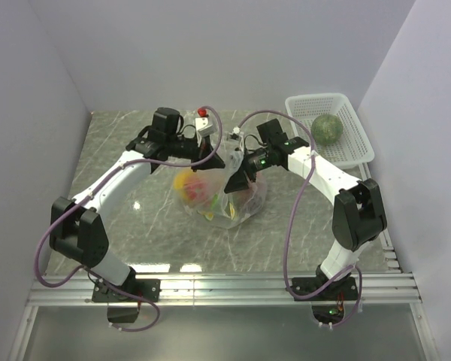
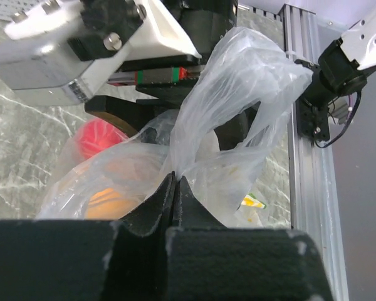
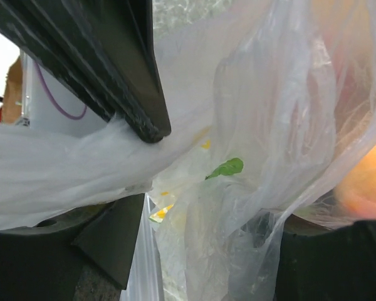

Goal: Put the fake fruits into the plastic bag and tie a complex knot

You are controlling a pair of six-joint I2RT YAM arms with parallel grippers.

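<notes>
The plastic bag (image 1: 224,197) lies mid-table with fake fruits inside: a yellow piece (image 1: 189,183), a red ball (image 2: 95,138) and an orange piece (image 2: 109,200) show through the film. The green melon (image 1: 328,128) sits in the white basket, outside the bag. My left gripper (image 2: 174,180) is shut on a gathered strand of the bag's top and also shows in the top view (image 1: 210,154). My right gripper (image 3: 194,263) is open, its fingers (image 3: 56,263) spread either side of hanging bag film; from above, the right gripper (image 1: 237,177) is just right of the left one.
The white lattice basket (image 1: 353,147) stands at the back right by the wall. An aluminium rail (image 2: 307,188) runs along the table's near edge. White walls close in the left, back and right sides.
</notes>
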